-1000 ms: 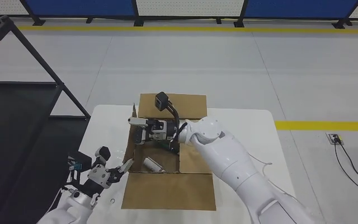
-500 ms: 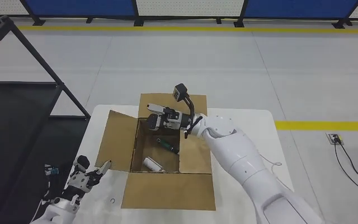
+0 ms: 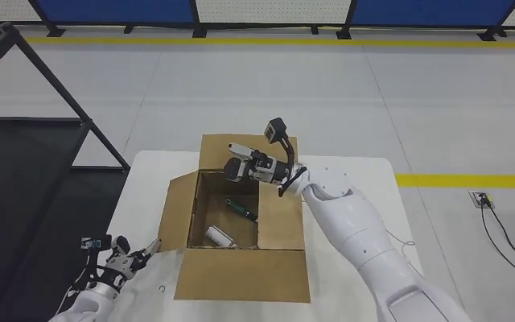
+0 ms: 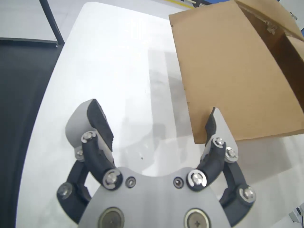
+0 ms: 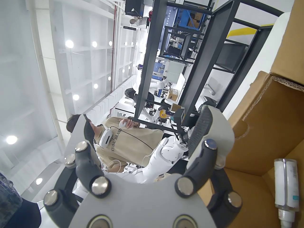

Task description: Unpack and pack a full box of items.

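left gripper [image 4: 154, 110] spread, empty, at 8 o'clock of box [image 3: 241, 274] | right gripper [image 3: 232, 158] spread, empty, over its 12 o'clock rim | right wrist view: bottle [image 5: 286, 181] inside | top view adds dark tube [image 3: 241, 211]

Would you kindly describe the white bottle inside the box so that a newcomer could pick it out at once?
An open cardboard box sits in the middle of the white table. Two things lie on its floor; the white bottle lies on its side in the near corner on the robot's left. It is pale, whereas the dark item beyond it is green with a black end.
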### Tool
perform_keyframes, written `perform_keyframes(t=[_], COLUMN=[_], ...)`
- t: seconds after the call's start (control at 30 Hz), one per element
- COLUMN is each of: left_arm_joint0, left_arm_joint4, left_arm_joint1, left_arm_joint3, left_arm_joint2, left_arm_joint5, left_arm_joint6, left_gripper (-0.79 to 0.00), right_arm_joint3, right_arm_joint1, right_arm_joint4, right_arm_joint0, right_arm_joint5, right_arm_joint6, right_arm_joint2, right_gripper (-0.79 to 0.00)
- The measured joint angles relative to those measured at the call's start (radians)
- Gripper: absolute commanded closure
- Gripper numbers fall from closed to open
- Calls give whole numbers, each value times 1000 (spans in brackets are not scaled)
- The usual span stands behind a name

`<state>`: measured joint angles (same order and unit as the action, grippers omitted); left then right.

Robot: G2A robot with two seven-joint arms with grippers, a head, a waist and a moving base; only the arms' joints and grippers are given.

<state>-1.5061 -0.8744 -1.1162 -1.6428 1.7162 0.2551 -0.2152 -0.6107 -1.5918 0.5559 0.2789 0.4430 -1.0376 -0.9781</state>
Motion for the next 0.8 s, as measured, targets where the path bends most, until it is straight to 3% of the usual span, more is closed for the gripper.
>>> perform_keyframes(t=[0.2, 0.33, 0.6, 0.8], left_arm_joint0=[11, -8, -102, -130], left_arm_joint4=[-15, -5, 21, 30], left_arm_joint1=[-1, -1, 1, 2], left_arm_joint3=[9, -25, -185, -329], left_arm_joint2=[-18, 10, 140, 219], left_arm_joint5=[-3, -13, -27, -15], left_arm_joint6=[4, 31, 129, 167], left_gripper=[-785, -785, -785, -785], right_arm_joint3=[-46, -73, -147, -204], right_arm_joint1=[13, 22, 50, 75], right_arm_joint4=[-22, -35, -70, -92], right_arm_joint0=[28, 47, 87, 124], right_arm_joint5=[-12, -15, -14, -23], right_arm_joint6=[7, 10, 14, 20], right_arm_joint2=[-22, -38, -92, -143], right_gripper=[-785, -785, -785, -785])
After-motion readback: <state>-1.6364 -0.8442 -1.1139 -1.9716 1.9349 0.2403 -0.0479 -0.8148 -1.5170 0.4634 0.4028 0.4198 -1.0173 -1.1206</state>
